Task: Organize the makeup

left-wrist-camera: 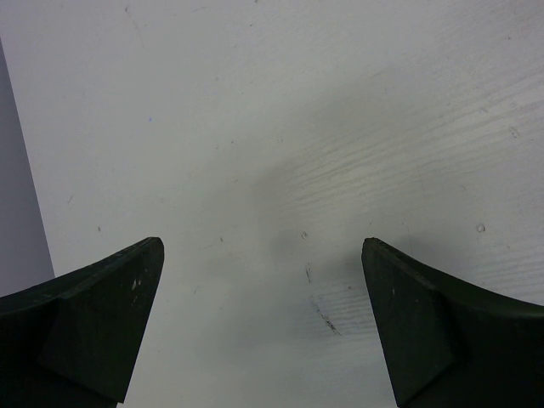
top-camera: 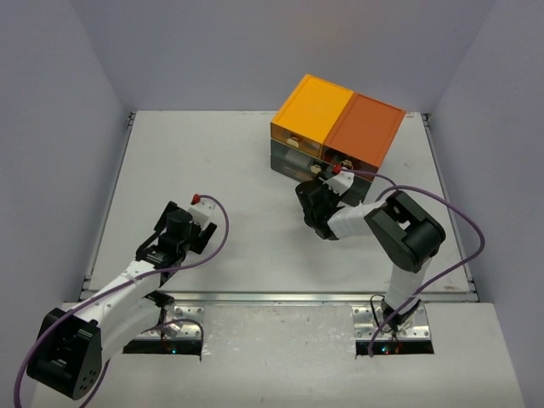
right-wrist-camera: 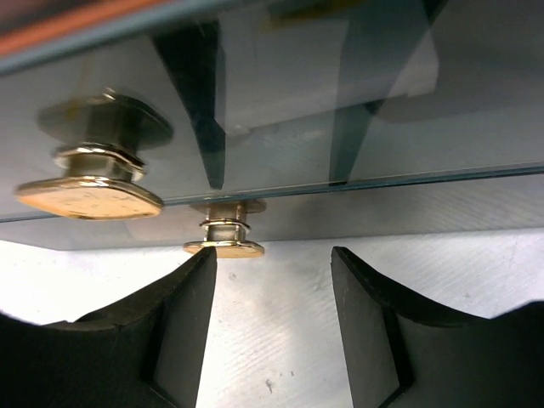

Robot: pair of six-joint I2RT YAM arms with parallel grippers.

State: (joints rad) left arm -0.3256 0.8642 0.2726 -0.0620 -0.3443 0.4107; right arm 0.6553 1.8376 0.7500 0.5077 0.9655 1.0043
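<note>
The white table [top-camera: 212,170] sits between plain grey walls, and no makeup lies out on it in any view; whatever there is must be inside the chest [top-camera: 336,127] at the far right, and its tinted front [right-wrist-camera: 280,110] shows only reflections, so you cannot tell what each drawer holds. On the left, your left gripper [left-wrist-camera: 262,245] hangs spread wide over bare table, holding nothing and well apart from the chest; leave it parked there, out of the drawer's path. On the right, your right gripper [right-wrist-camera: 272,255] is open to a middling gap, empty, and pointed at the chest's near face. The step in hand looks like opening a drawer. In the wrist view the small gold knob [right-wrist-camera: 223,246] stands just over the left finger's tip, not in the gap, and a larger knob [right-wrist-camera: 89,197] sits further left. Slide the wrist across until the small knob is centred between the fingers, then ease forward so the pads pass the flat cap and close on the narrow stem behind it. Pull straight toward the near edge, level with the drawer; a skewed pull may drag the whole chest or slip off the polished cap.
</note>
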